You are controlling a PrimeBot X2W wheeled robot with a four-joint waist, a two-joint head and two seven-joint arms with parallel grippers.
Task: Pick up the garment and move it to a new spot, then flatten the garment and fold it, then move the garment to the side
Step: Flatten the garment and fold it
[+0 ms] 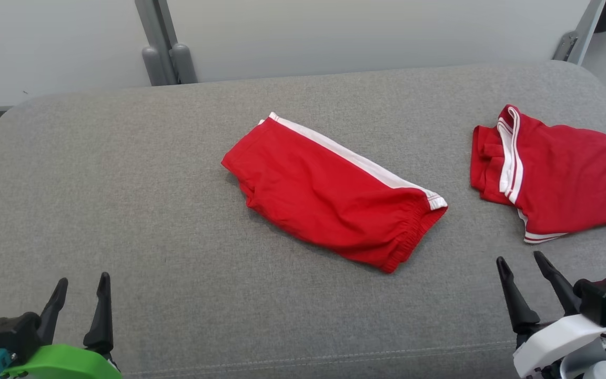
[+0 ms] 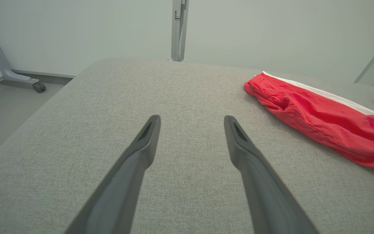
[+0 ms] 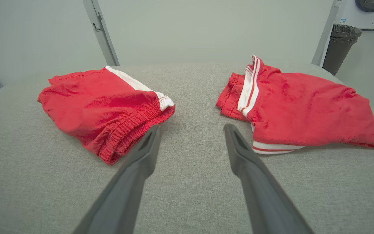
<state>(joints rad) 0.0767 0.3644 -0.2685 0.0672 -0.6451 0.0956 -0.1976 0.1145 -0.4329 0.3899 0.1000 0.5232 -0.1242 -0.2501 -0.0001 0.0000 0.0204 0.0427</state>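
Observation:
Red shorts with a white side stripe (image 1: 329,192) lie folded at the middle of the grey padded table (image 1: 124,184); the left wrist view has them at the right (image 2: 320,117) and the right wrist view at the left (image 3: 102,107). A second red garment with white trim (image 1: 561,179) lies folded at the table's right side (image 3: 300,107). My left gripper (image 1: 82,287) stands open at the lower left, over bare cloth (image 2: 192,122). My right gripper (image 1: 521,262) is open at the lower right, its fingertips short of the gap between the two garments (image 3: 190,130). Neither gripper holds anything.
Pale partition panels on grey metal legs (image 1: 169,63) stand behind the table. A dark bin (image 3: 339,45) and a white machine (image 3: 368,9) stand off the far right corner. A castor foot (image 2: 37,86) rests on the floor to the left.

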